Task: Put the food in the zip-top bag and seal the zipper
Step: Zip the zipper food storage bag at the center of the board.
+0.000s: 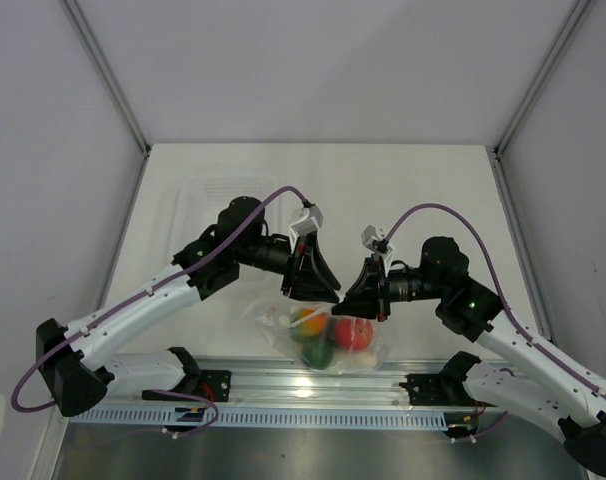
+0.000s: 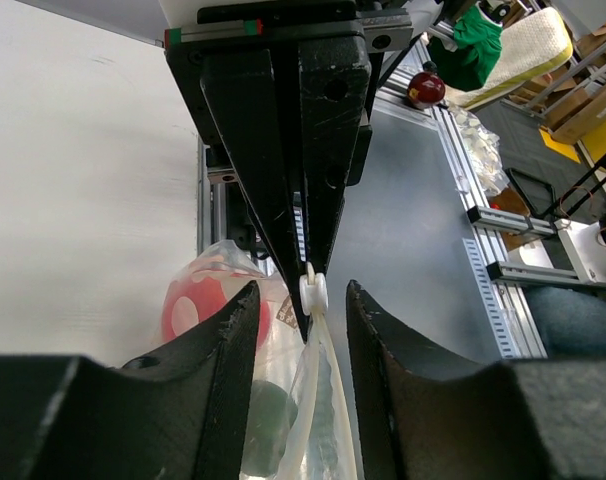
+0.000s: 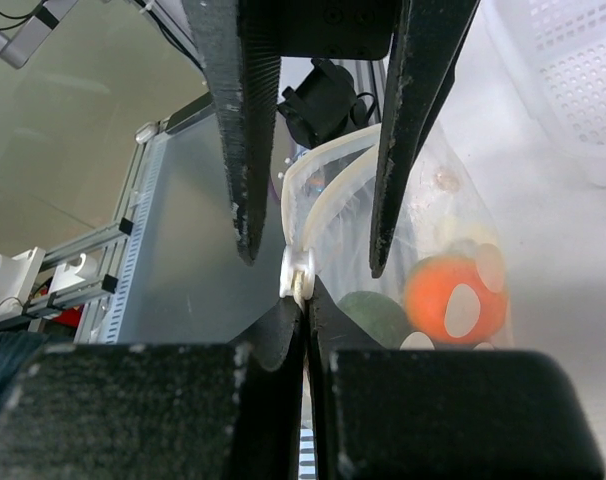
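Clear bag [image 1: 265,318] x1, seemingly 4 toy foods [image 1: 353,333] inside

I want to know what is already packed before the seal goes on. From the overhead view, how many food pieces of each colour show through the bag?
Red piece: 1
Orange-yellow piece: 1
Green piece: 1
Total: 3 clearly visible; the crinkled zip-top bag may hide more.

tray [image 3: 575,90]: cut by right edge | food [image 1: 351,333]: pieces overlap, uncountable | zip-top bag [image 2: 308,405]: bottom cropped
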Motion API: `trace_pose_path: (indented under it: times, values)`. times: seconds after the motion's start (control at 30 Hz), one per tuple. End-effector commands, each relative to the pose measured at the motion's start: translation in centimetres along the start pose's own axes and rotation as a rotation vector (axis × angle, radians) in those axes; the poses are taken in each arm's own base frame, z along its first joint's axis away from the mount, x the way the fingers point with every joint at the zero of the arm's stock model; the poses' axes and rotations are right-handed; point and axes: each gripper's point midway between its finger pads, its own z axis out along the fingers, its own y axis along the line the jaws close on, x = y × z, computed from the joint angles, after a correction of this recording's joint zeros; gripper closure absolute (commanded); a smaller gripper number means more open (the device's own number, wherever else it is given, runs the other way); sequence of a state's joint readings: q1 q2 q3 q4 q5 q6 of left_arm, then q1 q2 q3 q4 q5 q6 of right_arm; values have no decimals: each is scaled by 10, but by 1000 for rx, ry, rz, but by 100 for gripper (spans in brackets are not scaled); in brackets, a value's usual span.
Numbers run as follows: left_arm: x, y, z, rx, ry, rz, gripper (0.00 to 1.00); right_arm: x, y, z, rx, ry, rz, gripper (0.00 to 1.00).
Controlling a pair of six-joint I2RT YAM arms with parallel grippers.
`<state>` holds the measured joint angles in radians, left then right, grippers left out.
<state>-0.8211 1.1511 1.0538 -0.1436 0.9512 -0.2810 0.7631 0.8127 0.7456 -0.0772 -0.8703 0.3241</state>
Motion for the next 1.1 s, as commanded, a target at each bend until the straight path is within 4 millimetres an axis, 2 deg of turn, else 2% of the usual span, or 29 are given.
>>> trace_pose_path:
  times: [0.0, 0.1, 0.3, 0.5, 0.63, 0.67, 0.73, 0.9, 1.07]
  values:
    - [-6, -4, -1, 27, -7, 14, 58, -20, 7, 1, -11, -45, -74, 100]
    - [-6, -3, 0, 30, -6, 3, 66, -20, 5, 2, -1, -44, -68, 100]
    - [-3, 2, 0, 1, 6, -5, 70, -22, 3, 2, 15, -51, -68, 100]
    - [3, 5, -1, -11, 32, -25, 80, -24, -1, 3, 35, -56, -69, 100]
    - [3, 5, -1, -16, 33, -24, 88, -25, -1, 3, 39, -57, -72, 100]
    - [2, 4, -1, -16, 33, -23, 94, -25, -1, 3, 39, -57, -72, 100]
    - [1, 4, -1, -15, 29, -28, 99, -24, -2, 3, 42, -54, -72, 100]
    - [-3, 6, 1, -25, 29, -51, 99, -25, -7, 4, 70, -61, -71, 100]
    - [4, 17, 0, -89, 65, -88, 100, -35, -9, -1, 122, -125, -74, 100]
